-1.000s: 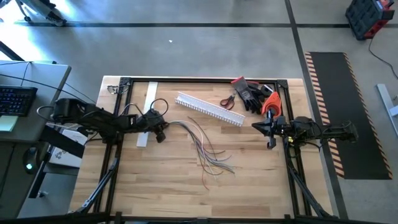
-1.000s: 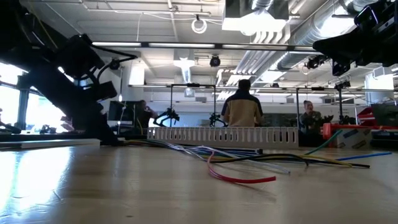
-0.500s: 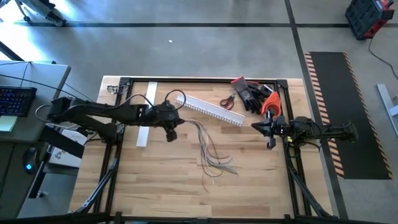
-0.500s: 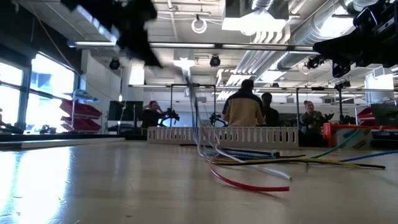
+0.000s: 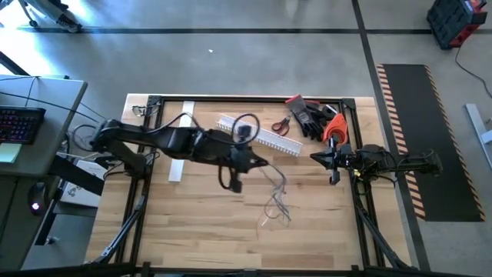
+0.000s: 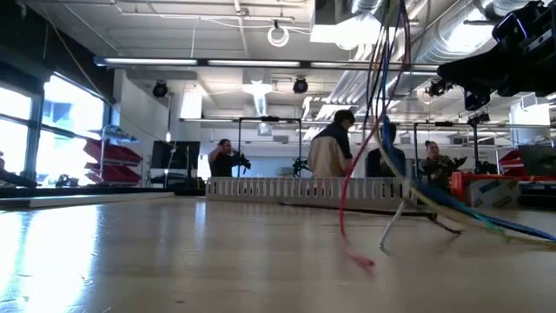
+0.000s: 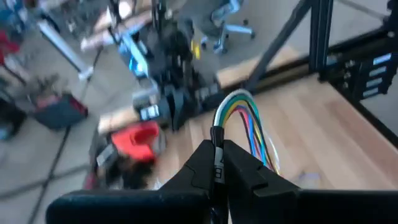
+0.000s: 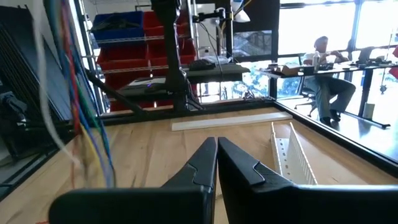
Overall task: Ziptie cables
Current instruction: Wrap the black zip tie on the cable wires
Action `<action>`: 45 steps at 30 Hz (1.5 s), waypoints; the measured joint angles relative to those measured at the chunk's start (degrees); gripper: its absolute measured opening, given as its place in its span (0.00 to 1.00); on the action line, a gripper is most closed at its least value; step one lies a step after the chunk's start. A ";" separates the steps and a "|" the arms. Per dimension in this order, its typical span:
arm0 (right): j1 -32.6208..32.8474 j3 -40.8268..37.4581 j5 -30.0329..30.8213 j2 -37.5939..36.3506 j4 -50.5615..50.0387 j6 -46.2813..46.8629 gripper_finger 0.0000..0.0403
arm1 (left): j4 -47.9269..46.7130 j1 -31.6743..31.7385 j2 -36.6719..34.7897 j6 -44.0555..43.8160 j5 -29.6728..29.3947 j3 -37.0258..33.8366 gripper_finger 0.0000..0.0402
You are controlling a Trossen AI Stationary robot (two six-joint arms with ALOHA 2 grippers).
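**Wires gathered and lifted, no tie on them yet**

The cables (image 5: 275,196), a loose bundle of thin flexible wires in grey, green, blue, yellow and red, hang over the middle of the wooden tabletop (image 5: 192,223), their free ends trailing down to the boards. The left gripper (image 7: 219,163) has its jaws closed on the bundle where the wires bend over together, holding it up above the surface. So the gathering step looks done; I judge the binding itself not begun, since no zip tie shows on the wires.

The right gripper (image 5: 317,156) waits near the right edge of the tabletop, jaws closed on nothing.

The long white comb-toothed plastic duct (image 5: 270,137) lies toward the far edge, partly covered by the left arm. The pile of red, black and orange items in the far right corner includes black gloves and a pair of scissors, and no loose zip tie can be made out anywhere.
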 joint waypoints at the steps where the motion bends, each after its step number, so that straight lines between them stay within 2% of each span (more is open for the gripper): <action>1: 0.00 0.00 0.00 0.00 0.00 0.42 0.00 | -0.21 -0.22 1.35 0.87 0.45 2.81 0.00; 4: -0.01 -0.02 0.02 0.00 0.00 1.07 0.00 | -0.01 -0.31 5.11 2.69 3.19 10.22 0.00; 7: -0.01 0.00 0.04 0.00 0.00 1.87 0.00 | 2.06 0.95 7.93 4.72 4.84 14.47 0.00; 11: 0.00 -0.01 0.09 0.00 0.00 3.22 0.00 | 7.83 4.81 9.26 4.28 9.04 14.95 0.00; 15: -0.02 0.01 0.13 0.00 0.01 3.41 0.00 | 13.27 8.87 11.52 1.77 17.54 15.08 0.00; 18: -0.02 -0.01 0.26 0.00 0.02 3.90 0.00 | 12.83 10.42 13.11 2.43 19.46 14.70 0.00; 21: -0.02 -0.02 0.21 -0.01 0.02 3.89 0.00 | 14.10 11.50 12.95 1.79 19.76 9.32 0.00; 23: -0.02 -0.01 -0.46 0.00 -0.03 3.89 0.00 | 18.52 11.89 12.91 0.21 19.61 3.24 0.00; 28: -0.02 0.00 -0.66 0.00 -0.05 3.90 0.00 | 39.35 12.50 13.19 -5.02 19.54 -14.23 0.00; 31: -0.02 0.01 -0.83 0.00 -0.04 3.99 0.00 | 53.84 12.95 13.69 -9.99 20.33 -21.33 0.00; 33: -0.02 -0.01 -0.83 0.00 -0.07 3.82 0.00 | 60.47 13.52 15.11 -13.59 22.94 -22.59 0.00; 36: -0.04 0.01 -0.21 0.00 -0.02 3.41 0.00 | 66.19 13.90 19.18 -17.42 26.43 -19.74 0.00; 40: -0.04 0.00 2.75 -0.02 0.48 3.85 0.00 | 64.87 13.36 24.69 -18.49 28.63 -14.63 0.00; 42: -0.04 0.00 3.48 0.00 0.46 4.10 0.00 | 62.39 12.84 25.32 -18.10 28.33 -15.21 0.00; 45: -0.04 -0.01 3.43 0.00 0.46 5.21 0.00 | 58.90 12.37 22.01 -15.42 23.64 -19.06 0.00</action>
